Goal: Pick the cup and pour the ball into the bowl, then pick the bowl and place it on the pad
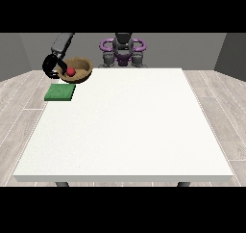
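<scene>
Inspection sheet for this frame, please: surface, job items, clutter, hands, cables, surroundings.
Surface: white table, mostly bare.
Job's things: brown bowl tilted, held above the table's far corner at the view's left; red ball inside it; green pad flat below it. Cup: nothing seen.
Clutter: nothing seen.
Robot hands: robot hand at the view's left curled on the bowl's rim; other hand not visible.
Cables: nothing seen.
Surroundings: wood-plank floor, grey walls.

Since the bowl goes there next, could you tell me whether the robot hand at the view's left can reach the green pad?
Probably yes: that robot hand holds the bowl just behind the pad.
</scene>
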Motion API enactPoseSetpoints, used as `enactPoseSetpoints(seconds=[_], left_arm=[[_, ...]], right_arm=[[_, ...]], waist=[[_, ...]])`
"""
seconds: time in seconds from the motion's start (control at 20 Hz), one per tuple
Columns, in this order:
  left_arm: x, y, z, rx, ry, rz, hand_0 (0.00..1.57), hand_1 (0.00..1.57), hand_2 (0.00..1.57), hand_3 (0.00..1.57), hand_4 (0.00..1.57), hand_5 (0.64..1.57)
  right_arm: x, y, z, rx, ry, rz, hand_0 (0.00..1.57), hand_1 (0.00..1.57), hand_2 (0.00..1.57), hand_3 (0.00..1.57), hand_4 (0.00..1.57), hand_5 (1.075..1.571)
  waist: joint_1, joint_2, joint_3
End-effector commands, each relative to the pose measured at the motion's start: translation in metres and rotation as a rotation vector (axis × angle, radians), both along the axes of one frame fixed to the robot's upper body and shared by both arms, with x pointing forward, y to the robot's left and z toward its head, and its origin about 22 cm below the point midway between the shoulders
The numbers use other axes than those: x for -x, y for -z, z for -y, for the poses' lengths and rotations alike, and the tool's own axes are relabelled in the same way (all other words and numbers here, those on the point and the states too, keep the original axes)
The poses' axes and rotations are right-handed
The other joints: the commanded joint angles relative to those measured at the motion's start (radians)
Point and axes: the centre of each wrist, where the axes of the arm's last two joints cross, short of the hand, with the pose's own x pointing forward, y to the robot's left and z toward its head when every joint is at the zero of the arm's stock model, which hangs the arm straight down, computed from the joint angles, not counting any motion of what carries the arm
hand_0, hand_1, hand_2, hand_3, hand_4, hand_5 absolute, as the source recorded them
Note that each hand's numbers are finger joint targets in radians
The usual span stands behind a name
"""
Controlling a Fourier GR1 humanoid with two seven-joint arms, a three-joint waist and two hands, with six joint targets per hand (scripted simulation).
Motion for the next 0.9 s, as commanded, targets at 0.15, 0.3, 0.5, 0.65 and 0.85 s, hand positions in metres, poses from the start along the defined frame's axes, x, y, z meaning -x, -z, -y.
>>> enactPoseSetpoints(seconds=[0.15,0.3,0.5,0.65,0.85], left_arm=[[0.018,0.02,-0.028,0.013,-0.06,0.0,0.0,0.0,0.0,0.0,1.21,1.545],[0.019,0.012,-0.031,0.004,-0.044,0.061,0.0,0.0,0.0,0.0,1.21,1.548],[0.014,-0.01,-0.025,0.003,-0.046,0.051,0.0,0.0,0.0,0.0,1.21,1.554],[0.026,-0.012,-0.042,-0.017,-0.031,0.143,0.0,0.0,0.0,0.0,1.22,1.553],[0.017,0.0,-0.031,-0.008,-0.006,0.108,0.0,0.0,0.0,0.0,1.21,1.553]], right_arm=[[-0.006,-0.063,0.05,0.026,0.015,-0.01,1.57,1.57,1.57,0.57,1.09,1.564],[-0.007,-0.069,0.062,0.012,0.031,0.017,1.57,1.57,1.57,0.46,1.11,1.567],[-0.014,-0.063,0.058,0.024,0.034,0.017,1.57,1.57,1.57,0.46,1.11,1.567],[-0.01,-0.107,0.096,-0.029,0.076,0.117,1.57,1.57,1.57,0.49,1.07,1.568],[-0.033,-0.059,0.039,-0.084,0.074,0.077,1.57,1.57,1.57,0.44,1.06,1.569]], waist=[[-0.054,0.005,0.0011],[-0.04,0.063,0.0014],[-0.033,0.062,0.0017],[-0.003,0.153,0.0017],[0.01,0.137,0.0015]])
